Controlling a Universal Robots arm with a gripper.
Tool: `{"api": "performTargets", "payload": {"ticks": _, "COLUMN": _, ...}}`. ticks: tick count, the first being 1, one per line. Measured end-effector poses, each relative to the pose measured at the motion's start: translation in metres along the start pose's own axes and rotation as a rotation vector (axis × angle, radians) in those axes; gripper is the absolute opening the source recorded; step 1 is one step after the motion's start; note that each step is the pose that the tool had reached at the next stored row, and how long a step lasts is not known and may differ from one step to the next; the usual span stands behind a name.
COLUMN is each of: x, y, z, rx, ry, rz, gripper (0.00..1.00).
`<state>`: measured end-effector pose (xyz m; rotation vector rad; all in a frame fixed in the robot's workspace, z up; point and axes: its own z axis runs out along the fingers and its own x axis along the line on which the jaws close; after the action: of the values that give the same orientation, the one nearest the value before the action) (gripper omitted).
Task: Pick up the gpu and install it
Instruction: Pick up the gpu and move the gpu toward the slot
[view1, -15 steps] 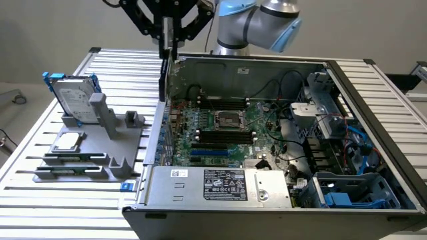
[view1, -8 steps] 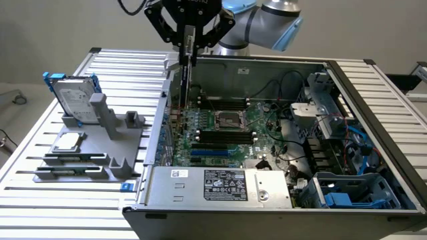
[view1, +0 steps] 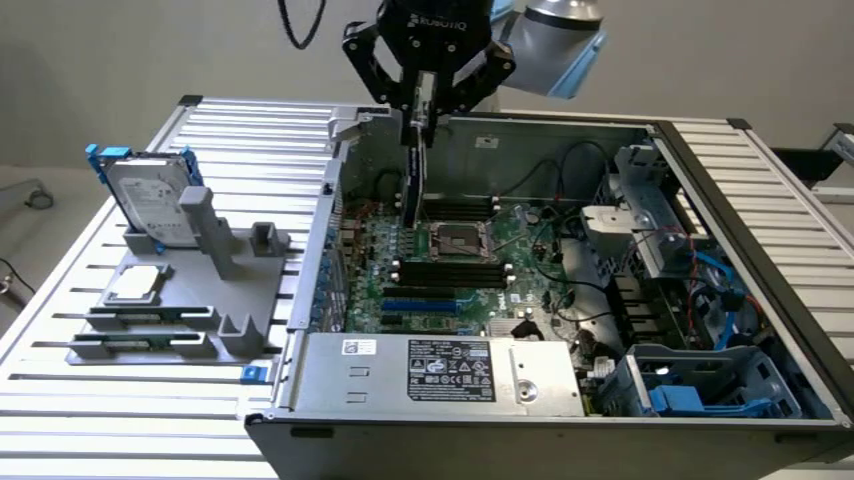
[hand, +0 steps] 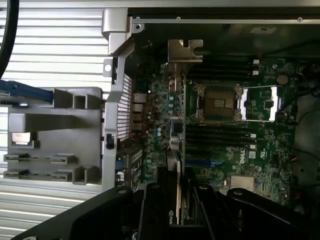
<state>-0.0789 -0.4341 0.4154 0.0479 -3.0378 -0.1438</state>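
Gripping gpu (view1: 416, 160), end effector (view1: 427, 108) hangs above motherboard (view1: 461, 285), near CPU socket (view1: 458, 240).

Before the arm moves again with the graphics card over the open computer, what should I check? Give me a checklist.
1. gpu clamped in the gripper: ok.
2. gpu hanging upright over the motherboard: ok.
3. gpu seated in a slot: not ok, it hangs above the board.
4. Card edge lined up with its slot: cannot tell.
5. Black cables apart from the card: ok.
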Motion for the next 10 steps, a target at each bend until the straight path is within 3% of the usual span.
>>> {"api": "performTargets", "payload": {"ticks": 10, "x": -0.047, "y": -0.0029, "z": 0.0134, "rx": 0.0001, "ry": 0.0001, "rz": 0.0, "gripper": 0.26}}
